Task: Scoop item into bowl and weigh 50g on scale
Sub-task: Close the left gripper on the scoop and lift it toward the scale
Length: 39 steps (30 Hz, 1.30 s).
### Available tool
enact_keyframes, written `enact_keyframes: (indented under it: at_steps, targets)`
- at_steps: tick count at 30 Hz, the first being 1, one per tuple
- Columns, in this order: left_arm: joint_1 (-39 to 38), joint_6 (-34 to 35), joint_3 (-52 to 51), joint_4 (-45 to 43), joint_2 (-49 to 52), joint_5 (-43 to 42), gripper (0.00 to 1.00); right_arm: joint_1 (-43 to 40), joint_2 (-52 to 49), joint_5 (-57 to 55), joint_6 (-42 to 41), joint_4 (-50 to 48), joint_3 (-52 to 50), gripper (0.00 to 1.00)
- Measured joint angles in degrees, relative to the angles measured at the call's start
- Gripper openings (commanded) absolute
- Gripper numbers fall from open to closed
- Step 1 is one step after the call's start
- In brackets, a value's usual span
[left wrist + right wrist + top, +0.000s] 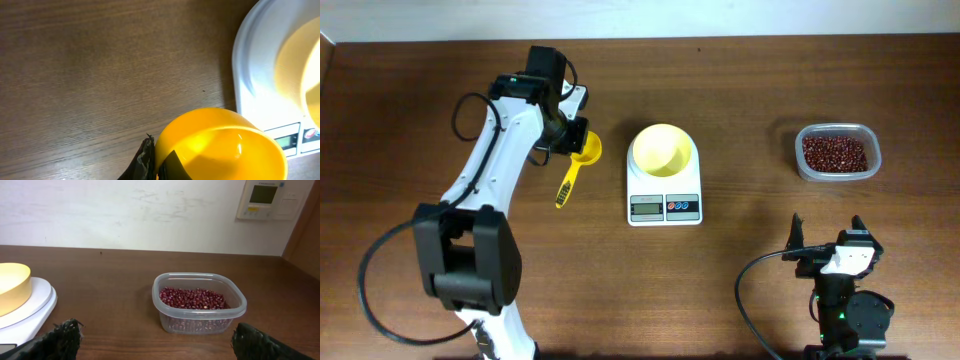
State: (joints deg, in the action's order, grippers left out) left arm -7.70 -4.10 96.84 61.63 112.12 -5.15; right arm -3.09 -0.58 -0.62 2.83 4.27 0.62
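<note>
Filling the bottom of the left wrist view is the yellow scoop (220, 145), its cup open upward and empty, just beside the left edge of the white scale (665, 190). The left tool (572, 138) is at that cup, with one dark finger against the outer wall. It has closed on the rim. The bowl (661, 150) stands on the scale's platform and looks empty, and the display is too small to read. All the beans (192, 298) lie in the clear container (200, 322), well apart on the right side of the worktop (740, 90). The right tool (826, 228) hangs spread wide and holds nothing, near the front edge and facing the container. By my reading the task is at an early step, carrying the scoop, and no beans have been moved. The next move calls for carrying the scoop on, high enough to pass the bowl's rim. Bare worktop between scale and container gives open room. The tight spot is the narrow gap between scoop and scale, where a nudge could shift the scale.
</note>
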Motion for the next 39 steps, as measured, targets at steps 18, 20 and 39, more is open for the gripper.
enact_keyframes:
  at_steps: [18,20,39]
  targets:
    - [0.17,6.56,0.37,2.62,-6.69,0.0,0.0,0.0,0.0,0.0,-0.02,0.0,0.0,0.99]
    - [0.17,7.76,0.37,2.38,-6.69,0.0,0.0,0.0,0.0,0.02,0.0,0.0,0.0,0.99]
    - [0.17,47.71,0.37,-0.15,-6.69,0.02,0.0,0.0,0.0,0.04,-0.02,-0.26,0.0,0.99]
